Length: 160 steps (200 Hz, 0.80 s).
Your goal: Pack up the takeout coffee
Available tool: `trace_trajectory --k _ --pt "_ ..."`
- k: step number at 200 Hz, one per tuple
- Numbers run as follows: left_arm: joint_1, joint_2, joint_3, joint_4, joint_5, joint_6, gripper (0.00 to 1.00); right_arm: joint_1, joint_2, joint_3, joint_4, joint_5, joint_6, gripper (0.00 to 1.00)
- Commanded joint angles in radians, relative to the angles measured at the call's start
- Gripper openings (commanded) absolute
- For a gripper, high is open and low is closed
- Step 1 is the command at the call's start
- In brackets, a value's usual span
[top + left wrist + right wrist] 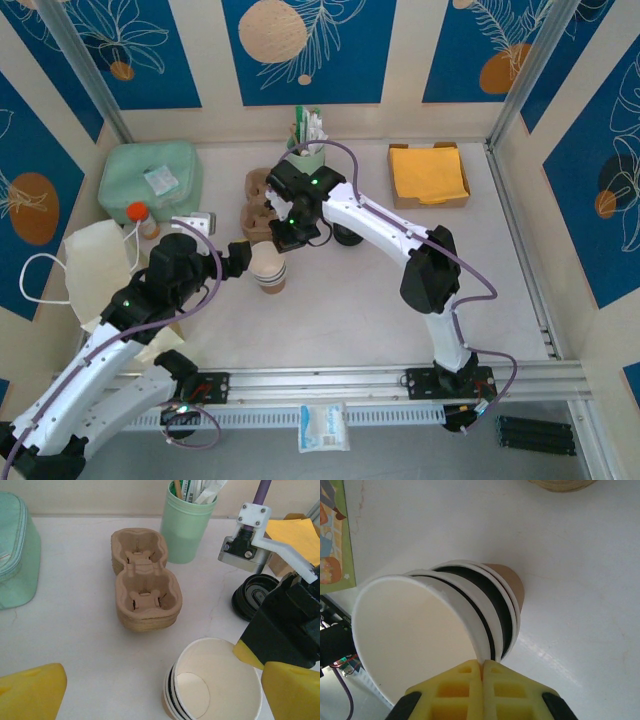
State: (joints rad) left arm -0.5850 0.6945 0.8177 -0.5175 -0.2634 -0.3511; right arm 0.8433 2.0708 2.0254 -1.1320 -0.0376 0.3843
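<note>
The right jaws are closed, pinching the rim of the top cup (420, 630) in a stack (268, 270) on the desk (580, 560), near the carrier (145, 597). The left jaws stand wide open short of the stack.

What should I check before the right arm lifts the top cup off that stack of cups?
1. Right gripper shut on the rim of the top cup: ok.
2. Left gripper bracing the lower cups: not ok; it is open, with both fingers short of the stack.
3. Top cup loose from the lower cups: cannot tell.
4. Lid on the top cup: not ok; the cup is open, and the black lids lie on the table.
5. Cup carrier pockets free: ok, both are empty.
</note>
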Motion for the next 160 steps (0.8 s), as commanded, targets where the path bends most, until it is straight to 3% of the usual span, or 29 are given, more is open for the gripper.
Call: trace_trajectory --k 1,160 --pt "-0.007 -0.016 -0.011 -0.01 -0.002 -0.009 0.99 0.006 0.008 0.047 -0.037 -0.022 -0.013 0.0" --pt "-0.007 -0.021 0.031 -0.015 -0.002 -0.025 0.99 -0.007 -0.048 0.178 -0.071 -0.021 -0.009 0.0"
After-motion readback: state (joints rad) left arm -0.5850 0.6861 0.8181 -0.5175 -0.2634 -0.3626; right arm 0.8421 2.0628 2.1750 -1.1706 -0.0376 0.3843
